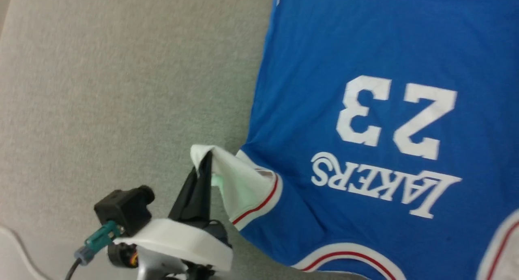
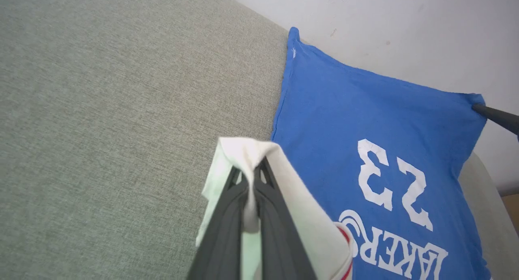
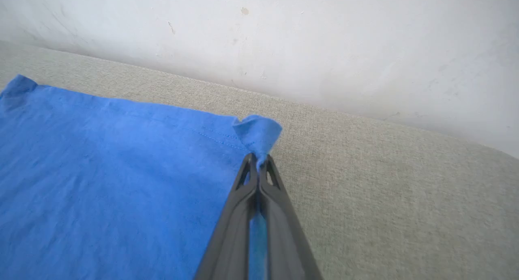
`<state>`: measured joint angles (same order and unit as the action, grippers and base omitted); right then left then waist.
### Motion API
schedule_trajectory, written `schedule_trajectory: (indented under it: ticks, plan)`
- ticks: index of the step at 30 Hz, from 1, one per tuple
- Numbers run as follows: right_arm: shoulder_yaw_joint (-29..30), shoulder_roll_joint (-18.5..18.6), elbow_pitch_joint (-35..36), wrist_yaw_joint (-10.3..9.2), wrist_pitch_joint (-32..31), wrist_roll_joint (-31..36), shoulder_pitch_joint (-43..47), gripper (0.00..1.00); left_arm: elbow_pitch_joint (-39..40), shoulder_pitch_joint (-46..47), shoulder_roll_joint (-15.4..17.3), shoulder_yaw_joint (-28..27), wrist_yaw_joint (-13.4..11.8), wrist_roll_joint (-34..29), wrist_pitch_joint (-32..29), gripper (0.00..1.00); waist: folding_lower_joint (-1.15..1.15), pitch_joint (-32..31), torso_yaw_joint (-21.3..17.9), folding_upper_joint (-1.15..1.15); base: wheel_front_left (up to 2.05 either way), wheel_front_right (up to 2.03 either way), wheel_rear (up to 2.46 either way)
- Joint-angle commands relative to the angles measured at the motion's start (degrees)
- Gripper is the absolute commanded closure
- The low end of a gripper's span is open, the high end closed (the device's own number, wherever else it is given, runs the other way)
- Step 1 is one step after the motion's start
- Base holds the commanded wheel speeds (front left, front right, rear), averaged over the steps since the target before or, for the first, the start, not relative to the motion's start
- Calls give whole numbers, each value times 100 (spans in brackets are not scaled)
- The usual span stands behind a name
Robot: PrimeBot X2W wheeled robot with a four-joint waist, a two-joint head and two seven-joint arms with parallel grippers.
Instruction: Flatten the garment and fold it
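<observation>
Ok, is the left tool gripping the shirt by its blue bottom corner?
No, the left tool is shut on the white sleeve of the shirt, away from its red stripe.

The shirt (image 1: 324,48) carries two prints, both white on the blue cloth. The number (image 1: 395,115) reads "23" in large block digits. Just beside it, lower in the head view, the word (image 1: 385,186) reads "LAKERS" in serif capitals, with a tall L joined to the A and a curled tail on the S. Both stand upside down in the head view. In the left wrist view the same "23" reads upside down again, and the word shows as "LAKERS", partly cut by the bottom edge of that view.
</observation>
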<state>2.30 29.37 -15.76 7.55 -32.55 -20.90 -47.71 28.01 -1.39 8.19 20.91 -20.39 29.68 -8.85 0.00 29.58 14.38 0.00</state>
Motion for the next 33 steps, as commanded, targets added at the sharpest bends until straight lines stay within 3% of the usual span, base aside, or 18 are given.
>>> schedule_trajectory:
  ticks: [1, 3, 7, 11, 14, 17, 20, 23, 29, 30, 31, 33]
  plan:
    - [234, 121, 464, -6, -8, -263, 608, 100, 17, -148, 116, -97, -68, 52, -71, 100, 0, -775, -634, 0, 0, 0, 0]
    - [380, 155, 704, -6, -32, -347, 904, 100, 37, -200, 150, -137, -90, 67, -97, 100, 0, -878, -720, 0, 0, 0, 0]
    - [1496, -41, 1679, -6, -197, -634, 2385, 100, 129, -393, 244, -252, -157, 136, -178, 100, 0, -1173, -1016, 0, 0, 0, 0]
    - [2579, -602, 2533, -6, -356, -604, 4050, 100, 184, -608, 320, -350, -198, 204, -207, 100, 0, -1336, -1332, 0, 0, 0, 0]
    - [3014, -1276, 3016, -6, -453, -658, 5013, 100, 192, -696, 402, -370, -201, 212, -271, 100, 0, -1389, -1507, 0, 0, 0, 0]
    - [3022, -1901, 3275, -6, -535, -752, 5676, 100, 186, -743, 430, -364, -214, 234, -333, 100, 0, -1438, -1650, 0, 0, 0, 0]
    - [2746, -2191, 3161, -6, -366, -569, 5991, 100, 151, -727, 441, -298, -212, 230, -411, 100, 0, -1471, -1722, 0, 0, 0, 0]
    - [2369, -2309, 2711, -6, -19, -374, 5949, 100, 101, -693, 450, -256, -225, 223, -486, 100, 0, -1521, -1766, 0, 0, 0, 0]
    - [1577, -2091, 1468, -6, 738, 148, 5544, 100, 53, -633, 455, -248, -254, 253, -586, 100, 0, -1573, -1818, 0, 0, 0, 0]
    - [1520, -2069, 1270, -6, 893, 171, 5443, 7, 51, -632, 456, -255, -260, 257, -589, 100, 0, -1574, -1831, 0, 0, 0, 0]
    - [1501, -2044, 1078, -6, 1032, 211, 5355, 0, 49, -634, 458, -262, -265, 263, -593, 100, 0, -1577, -1840, 0, 0, 0, 0]
    - [1442, -1960, 829, -6, 1219, 253, 5259, 0, 46, -633, 473, -275, -270, 262, -599, 100, 0, -1587, -1826, 0, 0, 0, 0]
